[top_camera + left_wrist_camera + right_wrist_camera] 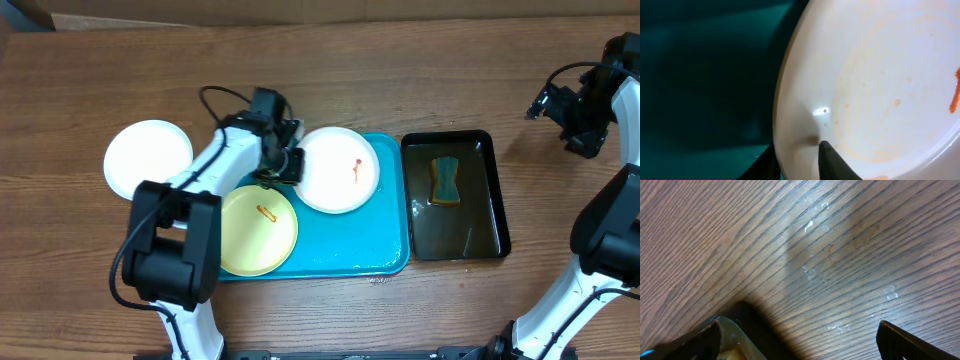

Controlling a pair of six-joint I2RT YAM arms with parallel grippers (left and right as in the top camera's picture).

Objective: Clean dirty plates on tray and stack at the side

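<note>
so, done: we see one clean white plate (148, 160) on the worktop (420, 70), just left of the tray (385, 245).
left to do: the smeared white plate (340, 170) and the yellow-green plate (258, 228) lie on the tray, both with red-orange marks.
left hand (287, 165): part open at the smeared white plate's left rim.
right hand (572, 118): fingers wide apart, holding nothing, over bare worktop.
sponge (445, 180): lying in the black tray (500, 200).
progress: we judge about a third done.

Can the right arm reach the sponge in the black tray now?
Probably yes. The sponge lies uncovered in the black tray, and the open right gripper hangs beside the tray with nothing between.
</note>
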